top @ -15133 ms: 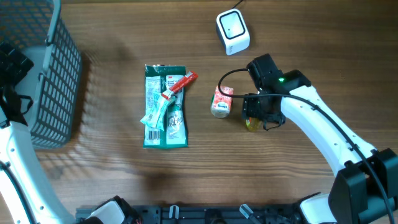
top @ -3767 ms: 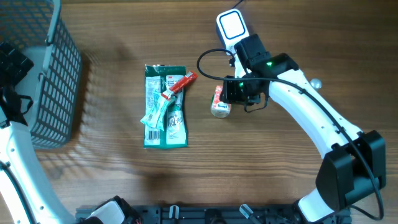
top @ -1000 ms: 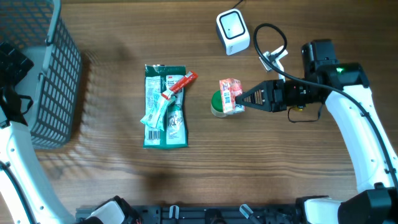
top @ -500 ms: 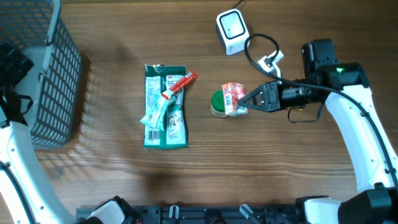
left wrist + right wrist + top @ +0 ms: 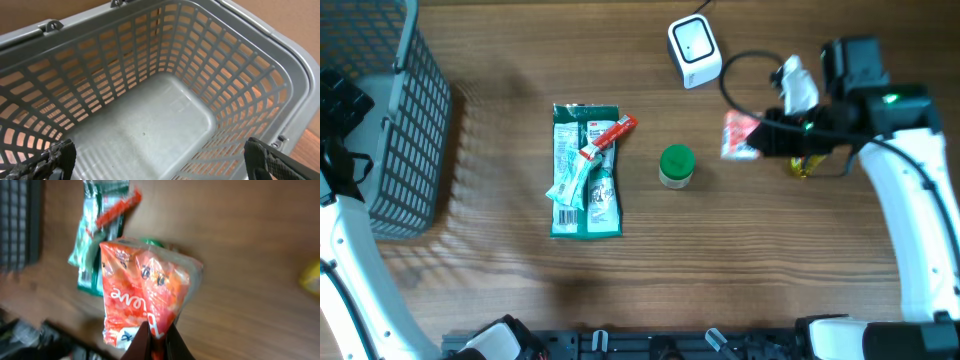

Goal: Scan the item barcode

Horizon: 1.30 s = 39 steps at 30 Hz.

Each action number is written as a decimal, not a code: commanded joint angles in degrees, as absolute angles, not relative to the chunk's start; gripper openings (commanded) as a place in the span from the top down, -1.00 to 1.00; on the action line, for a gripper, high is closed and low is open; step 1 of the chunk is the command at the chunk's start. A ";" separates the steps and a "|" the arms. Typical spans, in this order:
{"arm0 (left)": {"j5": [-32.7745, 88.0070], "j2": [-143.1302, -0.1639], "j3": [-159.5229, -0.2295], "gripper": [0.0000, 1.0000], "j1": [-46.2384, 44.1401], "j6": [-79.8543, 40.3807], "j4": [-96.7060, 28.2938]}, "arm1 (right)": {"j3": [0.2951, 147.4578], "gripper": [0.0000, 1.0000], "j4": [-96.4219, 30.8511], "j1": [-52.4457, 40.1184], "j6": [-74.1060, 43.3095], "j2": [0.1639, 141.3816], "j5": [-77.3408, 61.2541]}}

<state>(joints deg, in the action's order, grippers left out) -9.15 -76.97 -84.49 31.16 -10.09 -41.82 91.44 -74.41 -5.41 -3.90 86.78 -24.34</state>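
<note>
The orange packet [image 5: 740, 136] is pinched by the right gripper [image 5: 156, 330] above the surface [image 5: 770, 280], near the white scanner [image 5: 694, 50]. The left gripper [image 5: 157, 150] is held spread over the grey basket [image 5: 280, 50], inside which only its smooth floor is seen.

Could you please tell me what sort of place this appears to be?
Probably a mock shop checkout on a wooden table: a white barcode scanner, a grey shopping basket, and a gripped orange pouch.

Crinkled orange-red packet [image 5: 740, 136] hangs pinched by one edge near white scanner [image 5: 694, 50]
</note>
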 commanded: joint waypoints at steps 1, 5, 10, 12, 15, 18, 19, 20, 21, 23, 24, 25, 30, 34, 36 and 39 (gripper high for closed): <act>-8.84 -76.88 -84.82 -1.00 31.40 -9.02 -41.69 | 106.45 0.91 -79.96 -5.30 -5.08 90.48 -15.31; -8.82 -76.88 -84.82 -1.00 31.40 -9.02 -41.67 | 116.99 0.91 -80.34 -6.85 -5.06 96.27 -11.27; -8.84 -76.88 -84.82 -1.00 31.40 -9.02 -41.69 | 116.97 0.91 -69.69 -12.71 -4.23 100.64 -1.17; -8.82 -76.88 -84.82 -1.00 31.40 -9.02 -41.69 | 116.88 0.91 -64.73 -15.86 -2.87 103.04 5.98; -8.84 -76.88 -84.82 -0.99 31.40 -9.02 -41.67 | 116.88 0.92 -60.29 -20.08 1.32 107.13 14.76; -8.82 -76.88 -84.82 -1.00 31.40 -9.02 -41.67 | 116.88 0.91 -54.54 -24.29 8.32 113.27 25.58; -8.82 -76.88 -84.82 -1.00 31.40 -9.02 -41.69 | 116.88 0.91 -53.34 -24.77 9.50 114.32 27.27; -8.84 -76.88 -84.82 -1.00 31.40 -9.02 -41.67 | 116.88 0.91 -51.68 -25.34 11.14 115.72 29.45; -8.84 -76.88 -84.82 -1.00 31.40 -9.02 -41.67 | 116.88 0.91 -49.76 -25.82 13.06 117.38 31.31; -8.84 -76.88 -84.82 -1.00 31.40 -9.02 -41.67 | 116.88 0.91 -46.50 -26.17 16.05 119.96 33.78; -8.84 -76.88 -84.82 -1.00 31.40 -9.02 -41.69 | 116.88 0.91 -44.10 -26.20 17.02 121.62 35.40; -8.82 -76.88 -84.82 -1.00 31.40 -9.02 -41.67 | 116.88 0.91 -42.09 -26.17 17.69 122.98 36.64; -8.84 -76.88 -84.82 -1.00 31.40 -9.02 -41.67 | 116.73 0.91 -33.01 -26.20 23.75 128.31 43.20; -8.82 -76.88 -84.82 -1.00 31.40 -9.02 -41.69 | 116.71 0.91 -31.03 -26.17 25.54 131.55 43.55; -8.84 -76.88 -84.82 -1.00 31.40 -9.02 -41.67 | 116.55 0.91 -30.94 -26.20 25.76 133.01 43.59; -8.82 -76.88 -84.82 -1.00 31.40 -9.02 -41.67 | 116.11 0.91 -30.94 -26.17 25.71 134.17 43.55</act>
<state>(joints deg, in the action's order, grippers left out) -9.13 -76.97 -84.49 31.16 -10.09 -41.82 116.29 -31.24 -26.26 24.60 132.44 41.67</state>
